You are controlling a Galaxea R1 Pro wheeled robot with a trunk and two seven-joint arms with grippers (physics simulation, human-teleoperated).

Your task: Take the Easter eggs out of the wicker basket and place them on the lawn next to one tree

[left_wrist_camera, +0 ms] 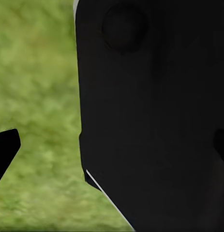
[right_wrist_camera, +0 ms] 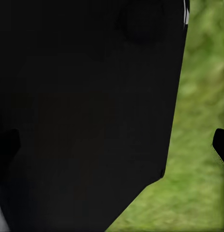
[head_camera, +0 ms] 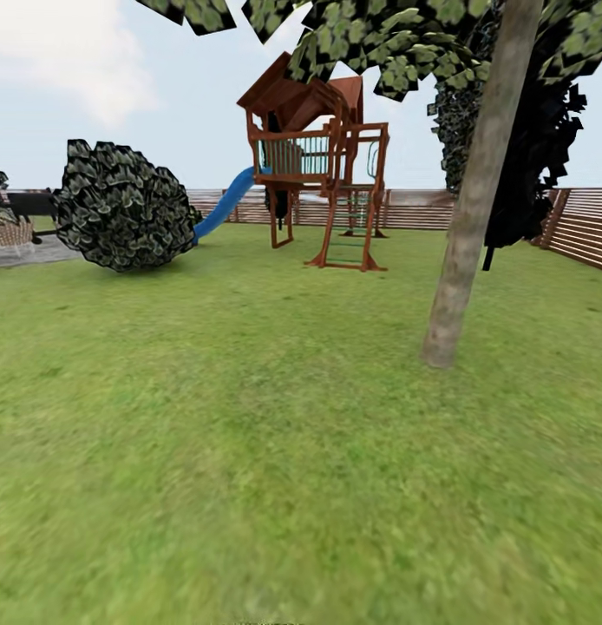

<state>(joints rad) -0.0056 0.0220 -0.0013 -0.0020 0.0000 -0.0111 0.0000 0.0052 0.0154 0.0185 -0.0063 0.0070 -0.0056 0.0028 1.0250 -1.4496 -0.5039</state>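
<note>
Closest in, each wrist view is taken up mostly by a large black body of the robot, with blurred green grass past its edge. The left gripper (left_wrist_camera: 112, 145) shows two dark fingertips (left_wrist_camera: 6, 147) set far apart at opposite edges of its view, so it stands wide with nothing between them. The right gripper (right_wrist_camera: 114, 145) looks much the same, one fingertip (right_wrist_camera: 220, 145) against the grass and the other barely separable from the black body; it too appears wide and empty.

From the head, the lawn (head_camera: 249, 451) spreads ahead. On it stand a dark tree and a nearer one, its bare trunk leaning, leaves overhead. Farther off are one round dark bush (head_camera: 123, 206), one wooden play tower (head_camera: 323, 156) with one blue slide (head_camera: 225, 204), and the slatted fence (head_camera: 587, 227). No writing can be read.
</note>
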